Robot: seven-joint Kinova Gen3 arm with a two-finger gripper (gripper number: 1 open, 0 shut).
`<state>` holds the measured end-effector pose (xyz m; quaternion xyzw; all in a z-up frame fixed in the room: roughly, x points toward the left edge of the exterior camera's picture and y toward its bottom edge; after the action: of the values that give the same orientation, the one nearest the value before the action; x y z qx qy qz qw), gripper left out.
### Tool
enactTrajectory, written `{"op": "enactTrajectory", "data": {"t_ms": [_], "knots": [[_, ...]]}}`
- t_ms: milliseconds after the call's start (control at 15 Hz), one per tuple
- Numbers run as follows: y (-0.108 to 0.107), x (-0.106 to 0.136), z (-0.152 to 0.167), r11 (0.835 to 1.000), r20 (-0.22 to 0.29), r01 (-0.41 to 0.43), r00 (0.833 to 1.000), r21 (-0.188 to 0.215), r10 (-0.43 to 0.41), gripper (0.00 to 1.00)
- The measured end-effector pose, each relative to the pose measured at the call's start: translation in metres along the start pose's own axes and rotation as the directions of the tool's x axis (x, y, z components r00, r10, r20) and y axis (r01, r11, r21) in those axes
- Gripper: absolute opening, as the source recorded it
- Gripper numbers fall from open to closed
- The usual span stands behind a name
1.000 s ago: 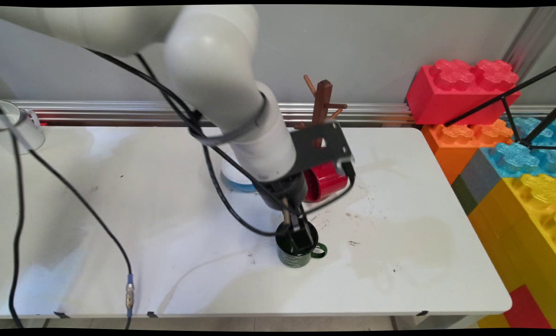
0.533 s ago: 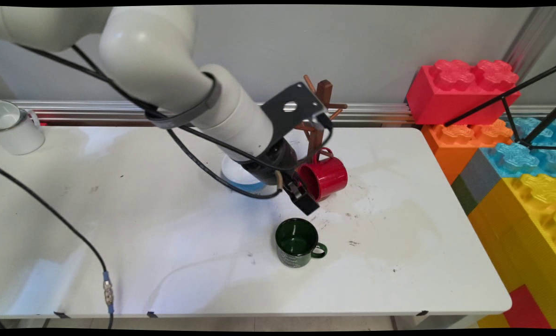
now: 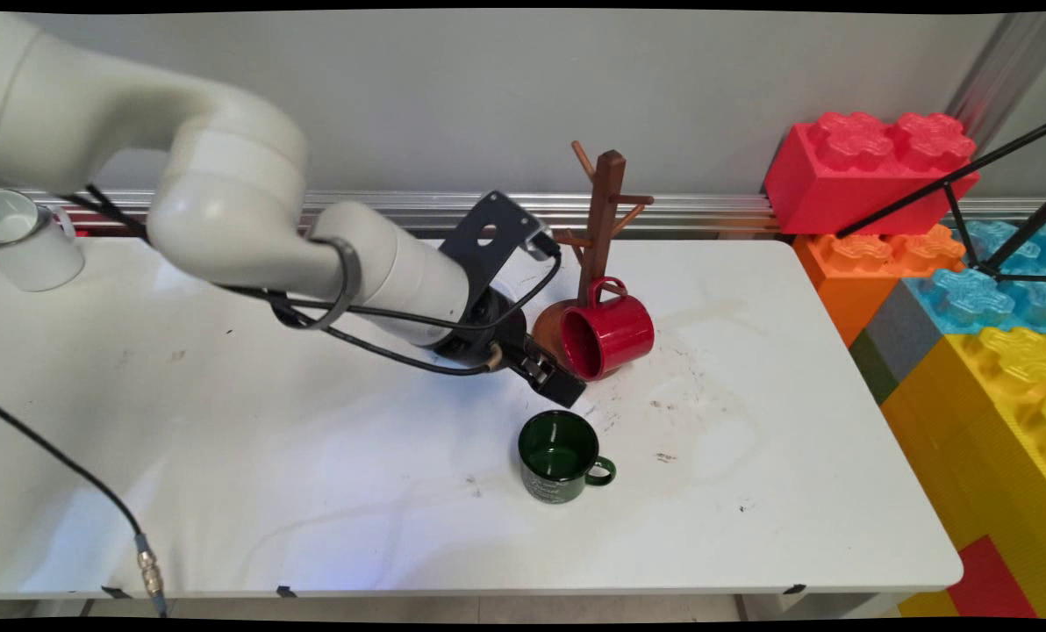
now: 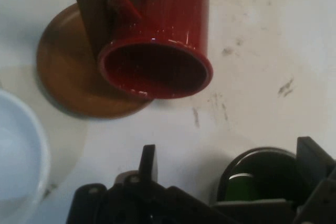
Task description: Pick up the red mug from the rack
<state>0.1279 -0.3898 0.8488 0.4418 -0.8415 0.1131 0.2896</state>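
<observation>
A dark green mug (image 3: 560, 457) stands upright on the white table (image 3: 312, 456), its handle to the right. My gripper (image 3: 565, 388) hovers just above and behind it, open and holding nothing. In the hand view the mug (image 4: 261, 177) lies low between the fingers (image 4: 148, 162), apart from my gripper (image 4: 231, 153). A red mug (image 3: 608, 336) hangs by its handle from the wooden mug tree (image 3: 606, 215), mouth toward me. The hand view shows the red mug (image 4: 157, 40) over the tree's round base (image 4: 68, 85).
A white bowl (image 4: 16, 153) sits left of the tree's base in the hand view. A white mug (image 3: 23, 241) stands at the table's far left. Big toy bricks (image 3: 870, 162) and a black tripod leg (image 3: 970, 171) flank the right edge. A black cable (image 3: 93, 491) hangs over the front left.
Earlier my gripper was down at the green mug's rim with a finger inside. It has let go and drawn up and back to the left; the mug stayed put.
</observation>
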Motion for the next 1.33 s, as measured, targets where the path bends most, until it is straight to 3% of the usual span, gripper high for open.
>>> {"op": "enactTrajectory", "data": {"t_ms": [400,867,1333], "knots": [[-0.012,-0.009,0.010,0.992,-0.098,0.106,0.989,-0.064,-0.112,1.00],[-0.014,-0.012,0.021,0.977,-0.203,0.180,0.959,-0.111,-0.199,1.00],[-0.013,-0.034,0.042,0.964,-0.225,0.215,0.942,-0.159,-0.247,1.00]]}}
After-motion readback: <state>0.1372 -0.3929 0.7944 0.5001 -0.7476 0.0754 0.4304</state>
